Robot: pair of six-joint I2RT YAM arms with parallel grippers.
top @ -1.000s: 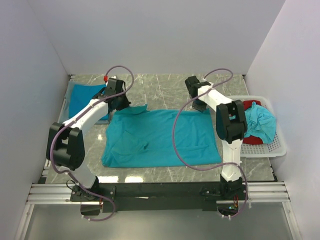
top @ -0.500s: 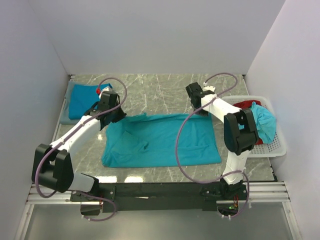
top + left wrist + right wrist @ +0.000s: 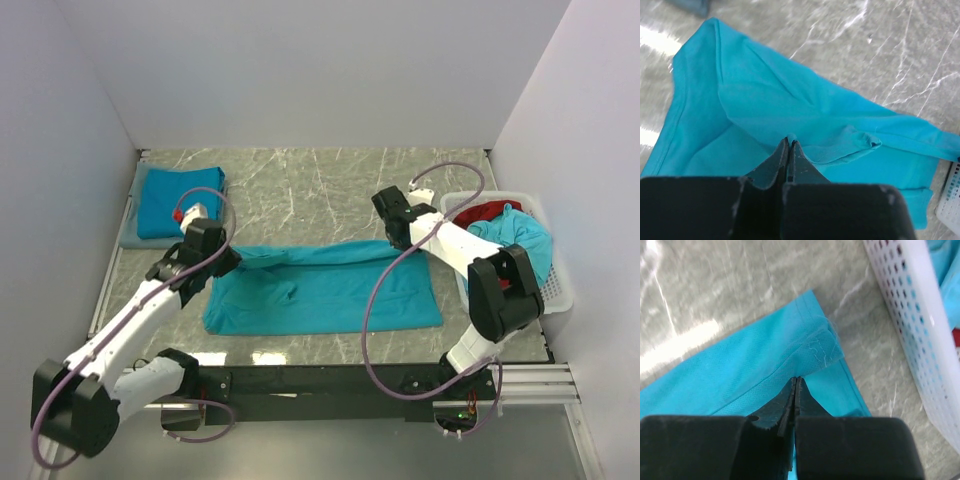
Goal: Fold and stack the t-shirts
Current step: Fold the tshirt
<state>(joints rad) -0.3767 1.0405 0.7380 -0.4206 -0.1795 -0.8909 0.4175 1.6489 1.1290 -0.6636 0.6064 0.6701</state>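
Observation:
A teal t-shirt (image 3: 320,295) lies spread on the marble table, its far edge lifted and drawn toward the near edge. My left gripper (image 3: 222,262) is shut on the shirt's far left edge; the cloth (image 3: 770,105) shows pinched at its tips (image 3: 789,142). My right gripper (image 3: 400,240) is shut on the far right hem; the cloth (image 3: 750,370) hangs from its tips (image 3: 796,380). A folded teal t-shirt (image 3: 178,200) lies at the back left. Another teal shirt (image 3: 525,240) is crumpled in the basket.
A white lattice basket (image 3: 553,295) stands at the right and shows in the right wrist view (image 3: 920,315); it also holds a red garment (image 3: 490,212). A grey mat edge (image 3: 128,238) lies under the folded shirt. White walls enclose the table on three sides.
Both grippers have moved toward the near edge, pulling the shirt's far edge over itself. The visible cloth has narrowed from a full spread to a half-folded band.

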